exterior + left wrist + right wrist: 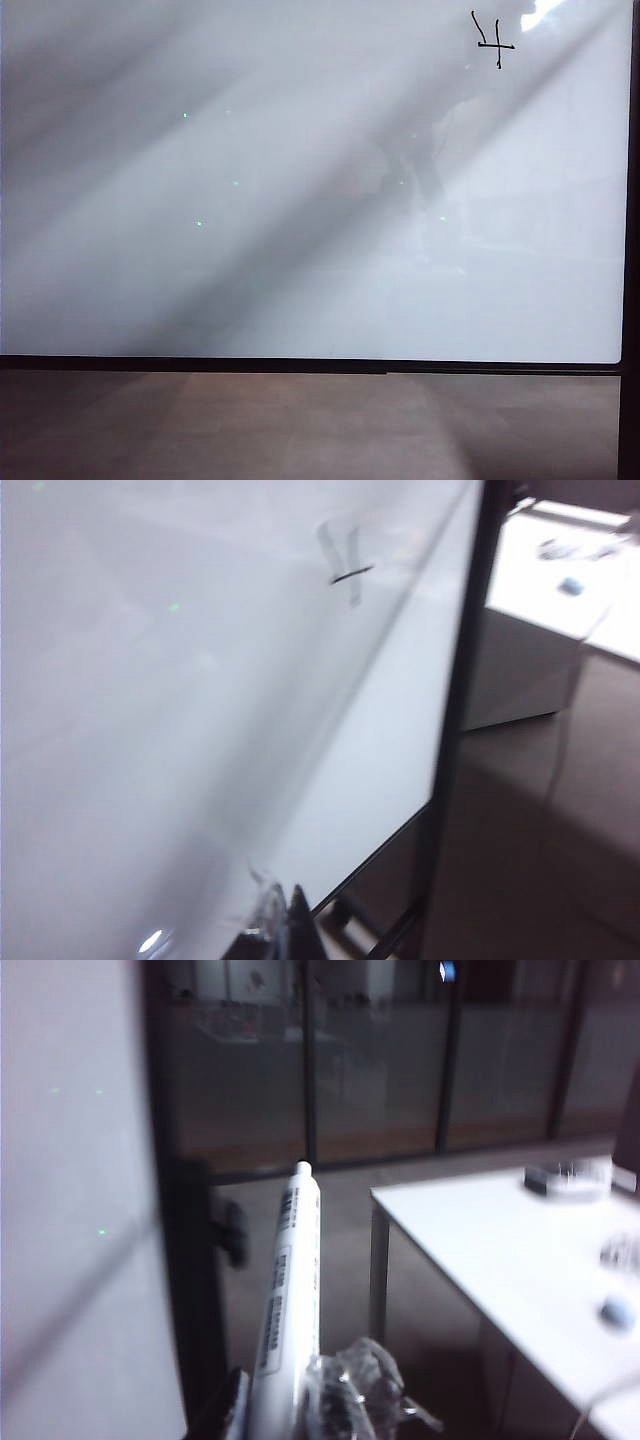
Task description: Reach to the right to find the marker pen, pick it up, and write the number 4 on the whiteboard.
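1. The number 4 (494, 40) sits finished in the upper right corner of the whiteboard (300, 200), thin black strokes just beside the lamp glare, so the writing part of the task looks done

2. The right hand (290, 1400) is off the board's right edge and is clamped narrow on the marker pen (290, 1290); the pale barrel sticks out past the fingers and points toward the dark glass partition, not at the board

3. A white counter (500, 1260) stands near that hand on the far side from the board, with small items at its back; what they are is too blurred to tell

4. The left hand (275, 925) shows only a sliver of its fingers at the picture's edge, close to the board's lower frame; whether it is wide or closed cannot be told, and nothing is seen in it

5. From the left wrist view the figure (345, 565) reads faint and slanted, and the board's black frame (460, 680) cuts down beside it

6. Neither arm appears in the exterior view

7. Risk one: the pen is gripped near one end, so a quick swing could lever it loose and drop it to the floor

8. Risk two: a swing back toward the board could drag the tip over the wet ink and smear the 4

9. Risk three: the left hand hangs close to the board and could bump the frame if it moves carelessly
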Robot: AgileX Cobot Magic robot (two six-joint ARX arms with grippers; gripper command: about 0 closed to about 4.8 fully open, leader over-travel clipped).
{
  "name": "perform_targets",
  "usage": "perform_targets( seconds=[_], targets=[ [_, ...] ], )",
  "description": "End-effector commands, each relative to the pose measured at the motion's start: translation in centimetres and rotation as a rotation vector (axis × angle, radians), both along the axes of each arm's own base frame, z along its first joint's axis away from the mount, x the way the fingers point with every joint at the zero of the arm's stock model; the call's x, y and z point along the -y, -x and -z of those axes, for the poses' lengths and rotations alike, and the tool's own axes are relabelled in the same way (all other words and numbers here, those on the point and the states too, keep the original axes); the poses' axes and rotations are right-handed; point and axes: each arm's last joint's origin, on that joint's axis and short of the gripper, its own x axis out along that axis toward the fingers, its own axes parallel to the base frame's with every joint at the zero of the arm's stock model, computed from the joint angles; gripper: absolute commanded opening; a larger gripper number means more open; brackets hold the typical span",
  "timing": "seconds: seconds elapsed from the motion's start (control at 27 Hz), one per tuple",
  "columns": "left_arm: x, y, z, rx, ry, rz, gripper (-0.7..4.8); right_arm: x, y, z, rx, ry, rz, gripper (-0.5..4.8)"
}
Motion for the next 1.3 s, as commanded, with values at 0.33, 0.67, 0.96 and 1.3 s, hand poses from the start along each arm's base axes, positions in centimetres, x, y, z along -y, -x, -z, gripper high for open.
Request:
perform_targets(
  seconds=[0.33,0.67,0.96,1.3],
  targets=[
    [-0.7,1.2,-1.0,0.011,0.021,0.079,-0.05,0.8,-2.5,2.6,0.011,-0.116,-0.109,-0.02],
    [-8.4,7.4,-3.4,0.073,0.058,-0.196,-0.05,-4.9,1.2,1.2,0.007,-0.005,-0.343,-0.02],
    [-15.4,15.4,0.0,0.111,0.119,-0.351,-0.05,-6.7,5.9,2.6,-0.022,0.027,-0.483,-0.02],
    [-16.9,18.3,7.5,0.043,0.275,-0.325,-0.05,-6.8,10.9,9.5,-0.009,0.005,-0.511,-0.02]
  ],
)
